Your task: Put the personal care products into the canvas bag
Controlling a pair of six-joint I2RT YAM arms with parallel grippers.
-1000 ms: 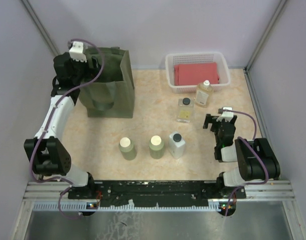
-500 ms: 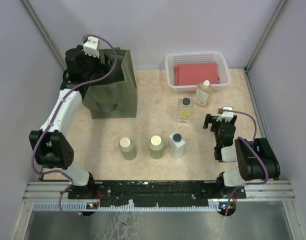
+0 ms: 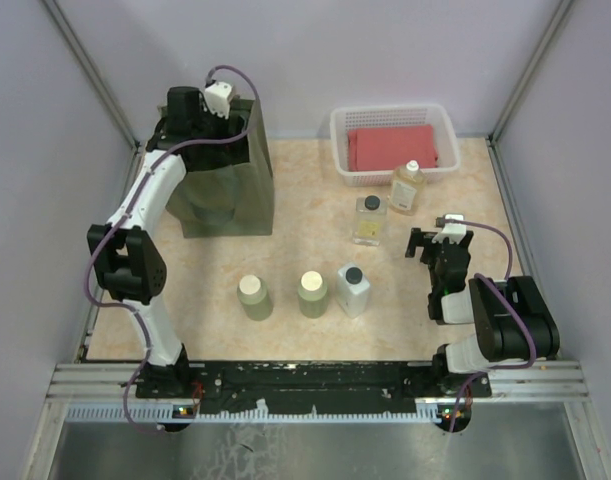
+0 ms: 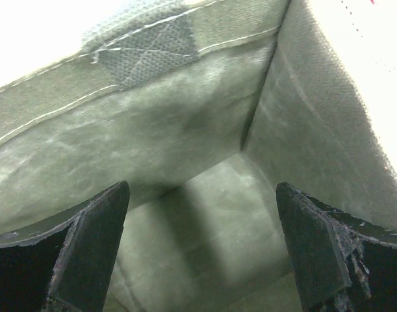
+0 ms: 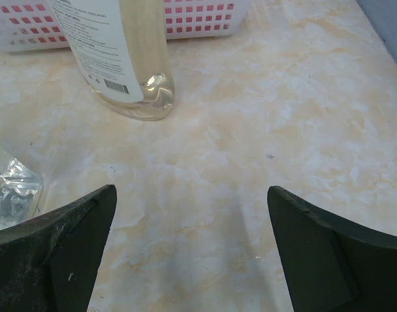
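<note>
1. The canvas bag (image 3: 230, 195) stands upright at the far left of the table (image 3: 305, 250). The left wrist view shows only fabric walls and floor inside it.
2. The white lattice basket (image 3: 390, 110) at the far right holds a folded red cloth (image 3: 392, 146).
3. All five bottles stand on the table outside the bag. An olive-green bottle (image 3: 254, 297), a second olive-green bottle (image 3: 312, 294) and the white square bottle (image 3: 353, 289) form a near row. The black-capped clear bottle (image 3: 369, 220) and the cream-capped clear bottle (image 3: 407, 187) stand just before the basket.
4. The left gripper (image 4: 201, 188) hangs in the bag's mouth, jaws wide apart, holding nothing.
5. The right gripper (image 5: 192, 192) sits low over the table near the clear bottles, jaws spread, touching nothing.
</note>
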